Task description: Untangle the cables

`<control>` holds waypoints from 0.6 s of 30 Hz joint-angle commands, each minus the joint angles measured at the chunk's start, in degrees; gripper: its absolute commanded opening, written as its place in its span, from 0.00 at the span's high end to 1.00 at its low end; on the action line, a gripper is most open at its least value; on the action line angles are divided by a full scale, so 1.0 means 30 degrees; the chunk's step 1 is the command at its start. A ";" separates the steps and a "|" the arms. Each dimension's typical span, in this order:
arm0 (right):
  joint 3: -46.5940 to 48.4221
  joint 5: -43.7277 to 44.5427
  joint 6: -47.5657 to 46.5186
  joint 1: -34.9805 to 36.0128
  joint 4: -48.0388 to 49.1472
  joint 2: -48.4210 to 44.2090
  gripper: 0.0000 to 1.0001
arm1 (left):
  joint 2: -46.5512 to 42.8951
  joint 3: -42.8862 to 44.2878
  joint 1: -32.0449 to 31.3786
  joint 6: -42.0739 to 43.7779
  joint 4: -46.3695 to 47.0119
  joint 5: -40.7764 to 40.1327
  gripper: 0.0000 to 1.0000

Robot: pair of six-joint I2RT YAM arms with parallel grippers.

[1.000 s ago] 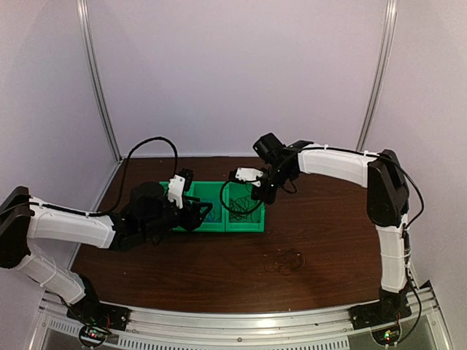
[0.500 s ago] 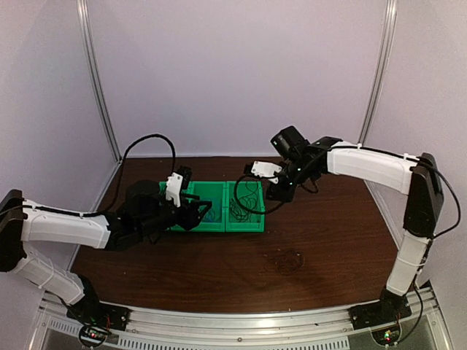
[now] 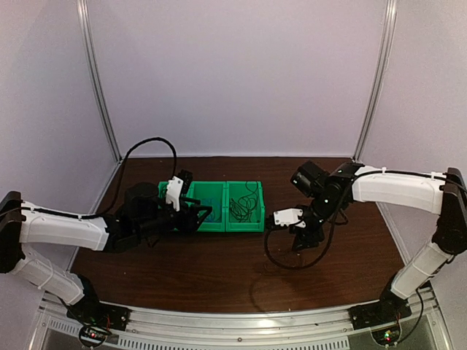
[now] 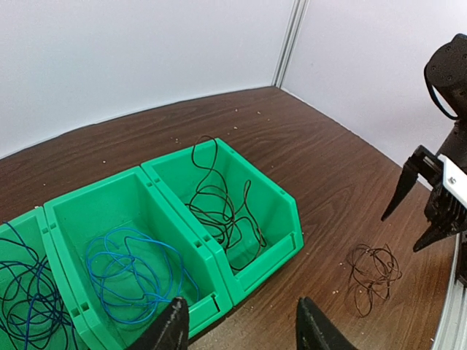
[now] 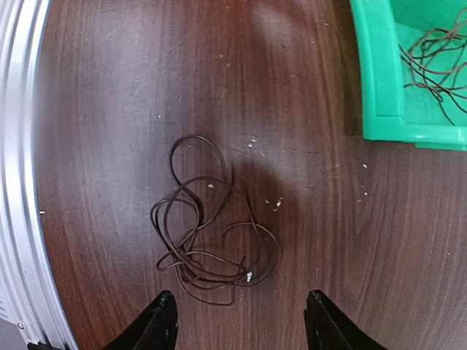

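A dark cable (image 5: 211, 240) is lying loose on the table (image 5: 109, 109), right jaws hanging apart above it. The blue cable (image 4: 131, 270) and black cable (image 4: 219, 211) are sitting in bins (image 4: 266, 251), left jaws gaping empty nearby. Light, springy wire: an outer loop is looking like the best hold.

Three bins (image 4: 270, 246) are sitting side by side on the bench (image 4: 321, 168), each holding a cable tangle (image 4: 219, 208). Right of them, a loose cable (image 5: 211, 233) is lying on the bench, apart from the bins, below the right fingers (image 5: 162, 324).
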 commanded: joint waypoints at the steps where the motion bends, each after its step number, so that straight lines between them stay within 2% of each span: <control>1: -0.0413 -0.0046 -0.0728 0.0828 0.0292 0.0453 0.39 | 0.0037 -0.0149 -0.0082 -0.0198 0.0812 0.0266 0.49; 7: -0.0358 0.0075 -0.0890 0.1588 0.0678 0.1748 0.40 | -0.0052 -0.0321 -0.0082 -0.0304 0.0762 0.0266 0.49; 11: -0.0106 0.0200 -0.1016 0.1875 0.0461 0.2628 0.48 | -0.0180 -0.0383 -0.0082 -0.0380 0.0754 0.0208 0.49; 16: 0.0387 0.0258 -0.0971 0.1960 0.0090 0.2827 0.75 | -0.0031 -0.0442 -0.0082 -0.0594 0.1019 0.0264 0.49; 18: 0.0705 0.0450 -0.0803 0.1961 -0.0092 0.2691 0.91 | 0.0376 -0.0402 -0.0132 -0.0867 0.1457 0.0962 0.49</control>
